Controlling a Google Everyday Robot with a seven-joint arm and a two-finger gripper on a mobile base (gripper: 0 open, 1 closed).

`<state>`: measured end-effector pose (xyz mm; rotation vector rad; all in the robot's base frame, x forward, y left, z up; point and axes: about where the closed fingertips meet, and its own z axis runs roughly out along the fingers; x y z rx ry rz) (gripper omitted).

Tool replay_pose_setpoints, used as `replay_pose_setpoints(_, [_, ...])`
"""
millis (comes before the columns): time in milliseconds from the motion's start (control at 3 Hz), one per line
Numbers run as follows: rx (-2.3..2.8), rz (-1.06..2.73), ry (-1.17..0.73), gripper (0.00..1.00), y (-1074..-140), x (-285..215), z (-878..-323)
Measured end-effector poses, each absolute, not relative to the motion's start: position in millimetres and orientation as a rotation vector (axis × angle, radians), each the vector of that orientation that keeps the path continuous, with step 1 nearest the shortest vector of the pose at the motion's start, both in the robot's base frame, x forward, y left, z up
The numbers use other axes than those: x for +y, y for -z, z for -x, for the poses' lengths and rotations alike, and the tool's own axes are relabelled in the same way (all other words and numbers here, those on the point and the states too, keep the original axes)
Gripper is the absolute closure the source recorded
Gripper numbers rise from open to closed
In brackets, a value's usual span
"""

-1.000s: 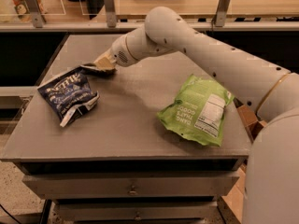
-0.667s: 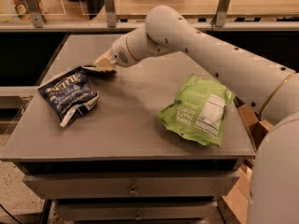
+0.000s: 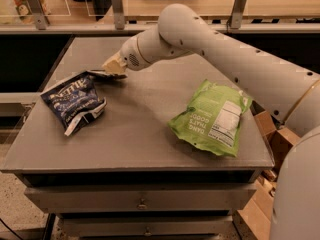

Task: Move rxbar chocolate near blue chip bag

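The rxbar chocolate (image 3: 101, 74) is a thin dark bar at the table's left middle, just past the top right corner of the blue chip bag (image 3: 73, 101). The bag is crumpled, navy with white lettering, and lies flat near the left edge. My gripper (image 3: 113, 68) comes in from the right on the white arm and is opening at the bar's right end, low over the table. The bar's left tip nearly touches the bag.
A larger light green bag (image 3: 212, 116) lies on the right part of the grey table (image 3: 135, 134). A rail with posts (image 3: 116, 6) runs behind the table. Cardboard boxes (image 3: 272, 134) stand to the right, below table level.
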<state>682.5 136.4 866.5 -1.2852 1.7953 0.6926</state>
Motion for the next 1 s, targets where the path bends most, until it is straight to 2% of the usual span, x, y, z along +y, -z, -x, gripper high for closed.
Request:
replay_pose_setpoints(333, [1.791, 1.287, -0.690, 0.15, -869.1, 135.9, -682.5])
replay_pose_setpoints(667, [1.779, 1.289, -0.683, 0.00, -875.4, 133.6, -681.6])
replay_pose_setpoints(1000, [1.779, 1.289, -0.683, 0.00, -875.3, 133.7, -681.6])
